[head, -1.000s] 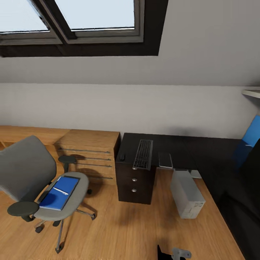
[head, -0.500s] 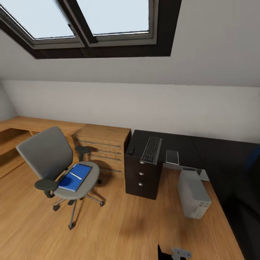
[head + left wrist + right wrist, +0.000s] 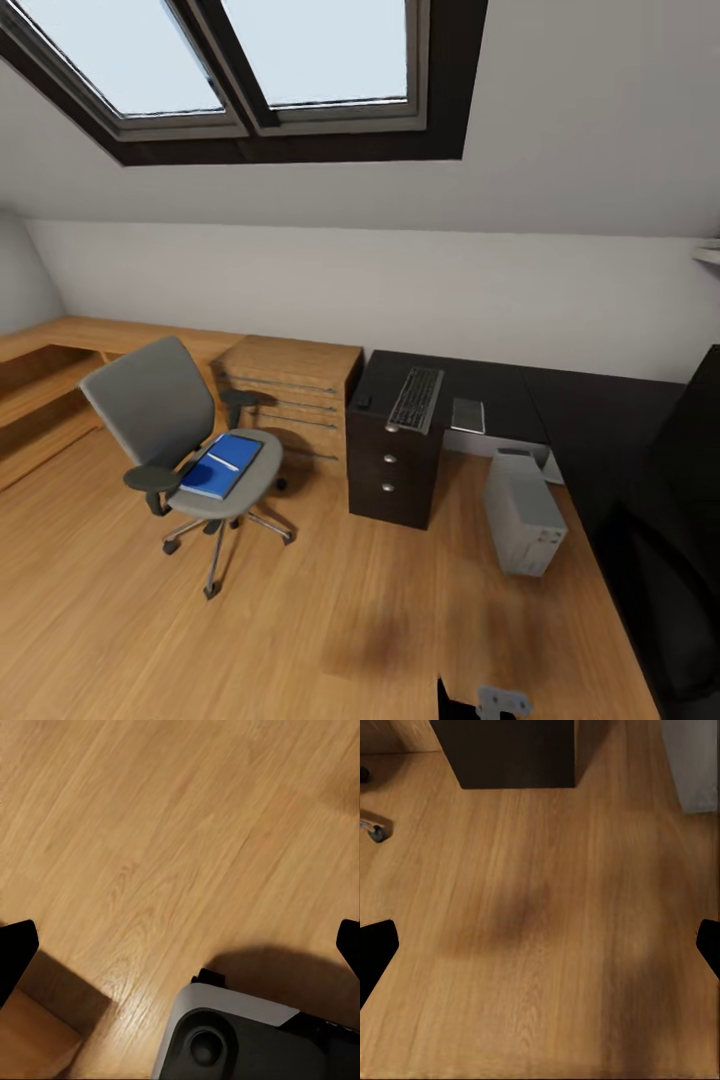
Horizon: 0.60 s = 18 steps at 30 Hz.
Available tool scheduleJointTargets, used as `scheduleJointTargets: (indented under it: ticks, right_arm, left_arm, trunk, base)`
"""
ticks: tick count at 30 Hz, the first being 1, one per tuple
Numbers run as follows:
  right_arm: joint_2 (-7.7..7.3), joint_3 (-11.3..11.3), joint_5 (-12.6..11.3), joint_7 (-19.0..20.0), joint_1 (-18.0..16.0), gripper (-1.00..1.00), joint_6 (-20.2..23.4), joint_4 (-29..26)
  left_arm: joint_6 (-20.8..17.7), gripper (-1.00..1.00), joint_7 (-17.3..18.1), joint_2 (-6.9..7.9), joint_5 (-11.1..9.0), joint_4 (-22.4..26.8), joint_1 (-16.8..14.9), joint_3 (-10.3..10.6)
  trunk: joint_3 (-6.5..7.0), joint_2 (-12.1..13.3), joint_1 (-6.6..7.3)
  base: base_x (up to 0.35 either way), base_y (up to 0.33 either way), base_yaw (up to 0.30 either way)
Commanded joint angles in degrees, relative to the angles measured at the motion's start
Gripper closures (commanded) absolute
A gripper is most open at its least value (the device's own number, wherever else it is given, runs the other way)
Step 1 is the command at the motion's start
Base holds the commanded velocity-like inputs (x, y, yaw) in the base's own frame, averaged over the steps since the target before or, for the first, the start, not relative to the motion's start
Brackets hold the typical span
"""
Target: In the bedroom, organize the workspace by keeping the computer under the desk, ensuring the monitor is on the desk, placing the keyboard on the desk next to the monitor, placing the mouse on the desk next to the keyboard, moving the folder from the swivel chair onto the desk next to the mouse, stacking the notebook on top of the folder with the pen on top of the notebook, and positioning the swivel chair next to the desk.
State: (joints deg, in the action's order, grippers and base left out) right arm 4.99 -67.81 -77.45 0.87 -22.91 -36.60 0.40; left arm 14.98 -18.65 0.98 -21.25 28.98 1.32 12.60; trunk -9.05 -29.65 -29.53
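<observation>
The grey swivel chair point(image 3: 160, 415) stands on the floor left of the black desk point(image 3: 580, 425). On its seat lies the blue folder point(image 3: 222, 466) with the whitish pen point(image 3: 224, 460) on top. The keyboard point(image 3: 416, 399), the small mouse point(image 3: 364, 401) and the grey notebook point(image 3: 467, 415) lie on the desk's left end. Under the desk stands the light grey computer point(image 3: 522, 510), which also shows in the right wrist view point(image 3: 694, 761). I cannot tell whether the tall black slab point(image 3: 690, 500) at the right edge is the monitor. Both the left gripper point(image 3: 180, 952) and the right gripper point(image 3: 540, 945) hang open over bare floor.
A light wooden dresser point(image 3: 295, 385) stands between chair and desk, with a low wooden bench point(image 3: 60, 345) running left along the wall. The desk's drawer unit point(image 3: 510, 754) and a chair castor point(image 3: 375, 832) show ahead of the right gripper. The robot's base point(image 3: 247, 1035) is below the left gripper. Skylights point(image 3: 250, 60) are overhead.
The whole head view has drawn back and swung a little left, so chair and desk look smaller. Nothing on the chair or desk has moved. Both grippers hold nothing.
</observation>
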Motion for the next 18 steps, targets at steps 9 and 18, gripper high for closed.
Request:
scheduleJointTargets:
  ticks: [9,18]
  right_arm:
    - [0.02,-0.5,-0.6,0.1,0.0,-1.00,-0.1,0.0]
    - [0.02,-0.5,-0.6,0.1,0.0,-1.00,-0.1,0.0]
  left_arm:
    - [0.1,-1.00,-0.4,0.08,-0.5,0.1,0.0,0.5]
    - [0.1,-1.00,-0.4,0.00,-0.5,0.1,0.0,0.5]
  trunk:
    - [0.40,-0.1,0.01]
    - [0.82,-0.1,0.01]
  base:
    - [-0.338,0.000,-0.033]
    - [-0.338,0.000,-0.047]
